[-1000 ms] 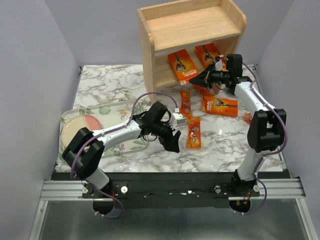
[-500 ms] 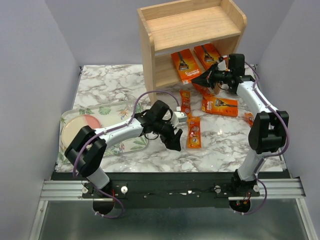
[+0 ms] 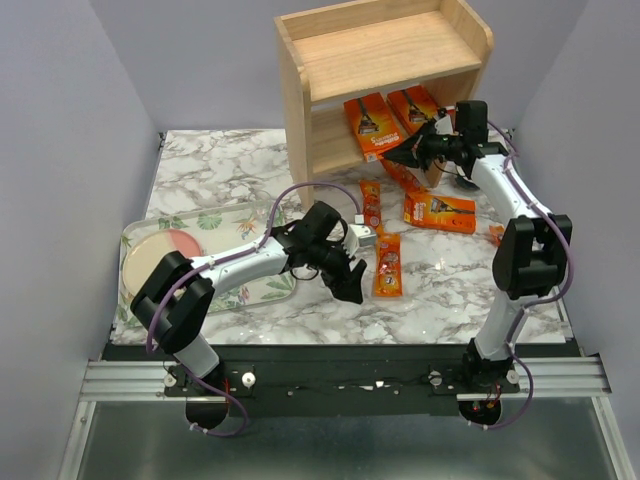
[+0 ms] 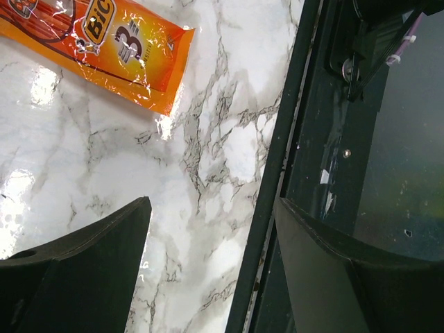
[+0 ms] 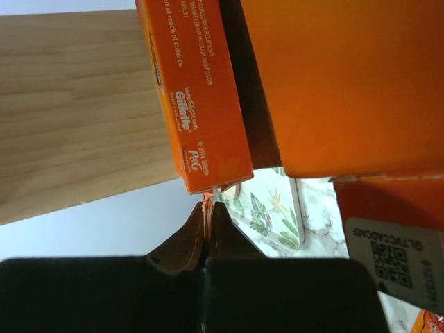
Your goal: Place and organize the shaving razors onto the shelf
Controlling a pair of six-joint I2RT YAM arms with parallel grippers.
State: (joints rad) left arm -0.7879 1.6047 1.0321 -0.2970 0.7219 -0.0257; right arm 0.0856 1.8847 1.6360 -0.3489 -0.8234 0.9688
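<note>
At the lower tier of the shelf (image 3: 385, 45) the right gripper (image 3: 392, 156) has its jaws pressed together on the thin near edge of a Gillette pack (image 3: 371, 126) — the right wrist view shows a sliver of orange caught between them. The pack lies beyond the gripper, deeper into the shelf. Its long axis runs front to back, a little slanted, and a second pack (image 3: 417, 103) lies just beside it on the same board. So the coming move seems to turn on this: the pack must travel along its own length, away from the fingers, without pushing its neighbour. The left gripper (image 3: 347, 280) stands wide apart and holds nothing. A BIC pack (image 3: 387, 265) lies just to its right on the marble table (image 3: 210, 165), with its long axis pointing away from the arm bases, so the left arm is the nearer one for it. Compared with one second ago, the Gillette pack sits a little further inside the shelf and the right wrist has come closer to the shelf. The left gripper has shifted slightly toward the BIC pack — its opening is the same.
</note>
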